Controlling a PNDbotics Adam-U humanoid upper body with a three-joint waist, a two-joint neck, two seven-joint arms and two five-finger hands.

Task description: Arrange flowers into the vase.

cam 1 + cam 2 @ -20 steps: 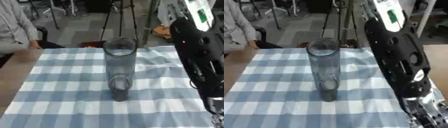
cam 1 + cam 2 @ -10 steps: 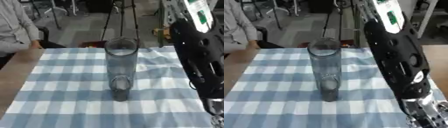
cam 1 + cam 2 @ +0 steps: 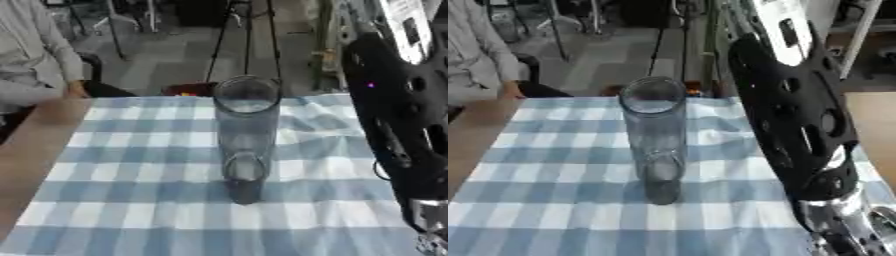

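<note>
Right hand [image 3: 857, 234]: barely in view at the top right, only silver parts above the black right arm [image 3: 789, 115]; cannot tell whether open, closed or gripping anything. No sign of the left hand in either view.

Almost nothing different from a second ago: same place for the arm along the right side, same place for the vase [image 3: 246, 140]. Stands upright in the middle of the blue and white checked cloth [image 3: 131, 200], well apart from the arm, clear glass, open mouth facing up, nothing in it. Bare brown tabletop [image 3: 26, 165] at the left edge.

No flowers visible anywhere on the cloth or in the hand's visible part. Judged from that, task not yet begun: a pause rather than progress, with a flower to be fetched from outside the view before anything can go into the vase. Tall and narrow, so likely easy to tip with a nudge from the arm.
</note>
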